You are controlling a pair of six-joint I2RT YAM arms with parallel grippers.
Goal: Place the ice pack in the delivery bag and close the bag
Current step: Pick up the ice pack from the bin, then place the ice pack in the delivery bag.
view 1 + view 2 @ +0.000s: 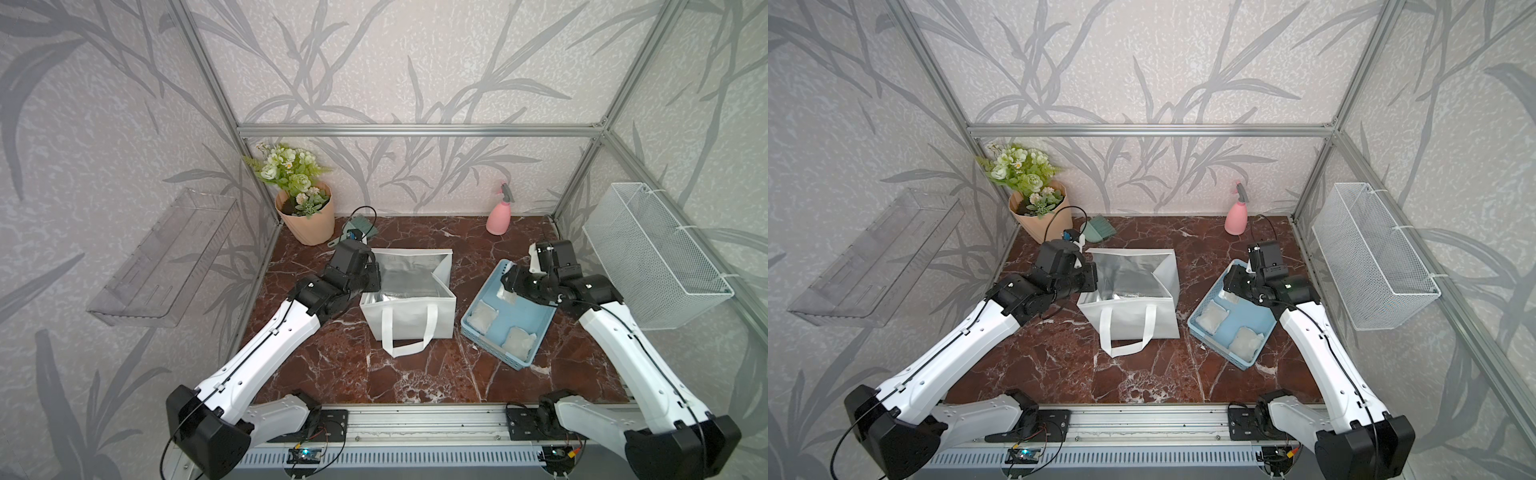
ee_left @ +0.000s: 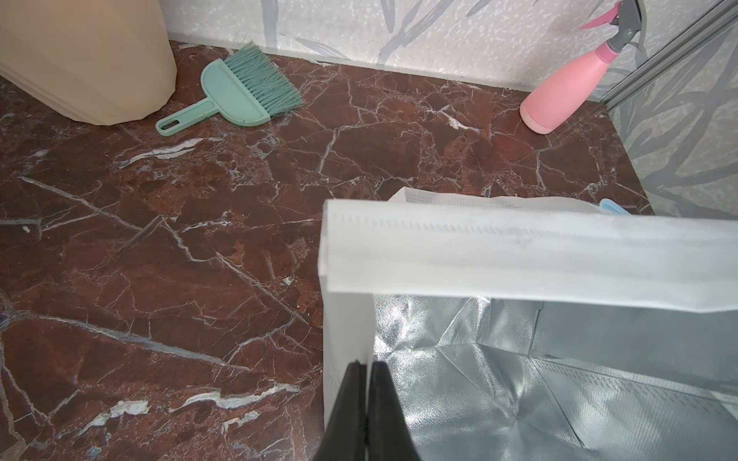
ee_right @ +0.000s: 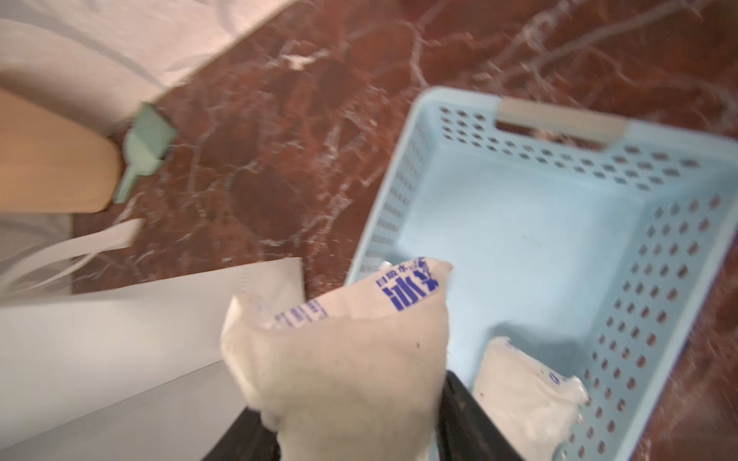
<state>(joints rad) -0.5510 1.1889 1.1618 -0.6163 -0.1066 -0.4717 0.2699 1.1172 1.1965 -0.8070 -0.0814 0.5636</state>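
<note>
Right wrist view: clamps the right fingers [image 3: 467, 415] on the lower end of the ice pack [image 3: 339, 359], a white pouch with blue print near its top. Holds it up over the far end of the blue tray [image 3: 519, 223], as seen in both top views, not yet over the delivery bag [image 1: 409, 316]. Shows a second pack [image 1: 482, 318] and a third pack [image 1: 517, 343] lying flat in the tray's near half, side by side but apart.

Over to the left wrist view now: pinches the bag's side wall between the left fingers [image 2: 385, 415], shut tight on white fabric outside and silver foil inside. Stands open and boxy on the worktop [image 1: 353, 374], between the two arms, with white rim standing at the back and one loop handle [image 1: 407, 352] drooping down the front onto the marble. Sits just left of the tray, apart from it.

Further out, along the back wall: peach flower pot [image 1: 309, 222], green hand brush [image 2: 235, 90] beside it, pink spray bottle [image 1: 498, 218] toward the right corner. Out on the side walls: clear shelf [image 1: 166, 257] on the left, white wire basket [image 1: 656, 266] on the right.
</note>
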